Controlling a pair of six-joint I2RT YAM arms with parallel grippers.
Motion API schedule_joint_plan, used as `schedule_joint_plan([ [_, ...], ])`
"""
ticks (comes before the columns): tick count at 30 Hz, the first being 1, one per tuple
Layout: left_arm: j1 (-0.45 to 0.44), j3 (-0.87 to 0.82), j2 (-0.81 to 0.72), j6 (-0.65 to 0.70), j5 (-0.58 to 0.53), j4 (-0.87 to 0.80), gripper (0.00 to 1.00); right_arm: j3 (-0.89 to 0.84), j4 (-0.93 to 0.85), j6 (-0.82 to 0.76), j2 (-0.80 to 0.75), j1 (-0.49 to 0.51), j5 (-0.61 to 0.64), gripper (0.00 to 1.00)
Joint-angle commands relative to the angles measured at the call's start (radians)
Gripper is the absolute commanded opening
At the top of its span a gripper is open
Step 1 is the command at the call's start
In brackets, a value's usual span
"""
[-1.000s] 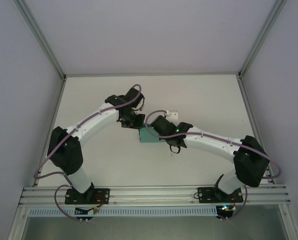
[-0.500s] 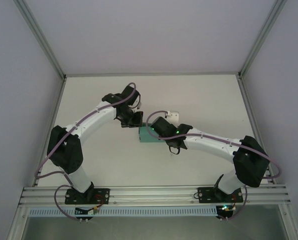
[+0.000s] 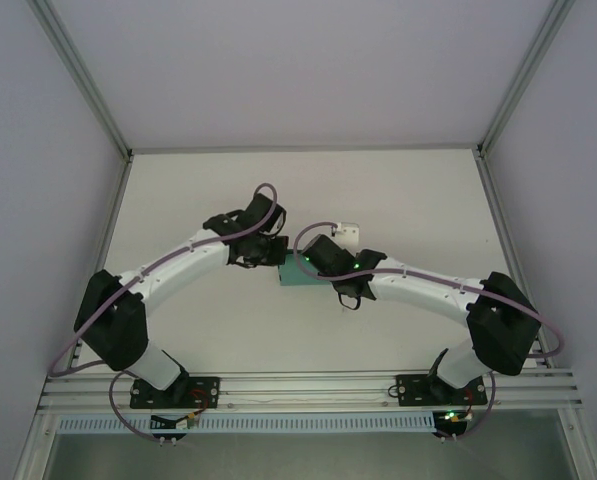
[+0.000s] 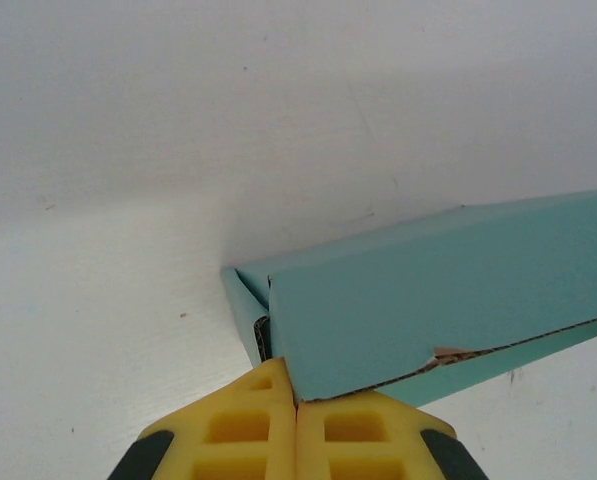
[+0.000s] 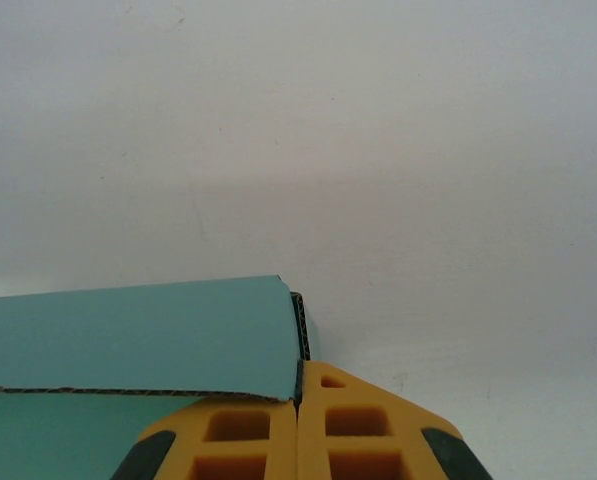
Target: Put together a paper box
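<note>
Teal box [image 3: 293, 274] lies between both claws, long axis running claw to claw. Left claw [image 4: 296, 405], closed on thin cardboard, grips its near corner; box stretches ahead-right. Right claw [image 5: 300, 400], likewise closed, grips the other end; box lies ahead-left. Both equally near.

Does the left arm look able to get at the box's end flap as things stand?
Probably yes. The left gripper, shut, has its tips right at the corner of the paper box beside that end flap, with thin cardboard between them. It already has hold of the box there.
</note>
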Motion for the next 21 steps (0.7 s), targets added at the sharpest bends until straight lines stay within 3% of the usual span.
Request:
schedule_joint_plan([
  [1,-0.025,-0.109,0.035,-0.081,0.0,-0.067,0.0,-0.077,-0.141,0.032,0.062,0.012,-0.154,0.0],
  [11,-0.084,-0.238,-0.016,-0.112,-0.082,0.008,0.0,-0.153,-0.014,-0.03,-0.051,0.013,-0.153,0.0],
  [17,-0.112,-0.272,-0.016,-0.11,-0.127,0.057,0.0,-0.184,0.16,-0.135,-0.156,0.014,-0.216,0.16],
  [21,-0.128,-0.259,-0.014,-0.099,-0.163,0.053,0.0,-0.14,0.117,-0.113,-0.199,0.012,-0.159,0.25],
])
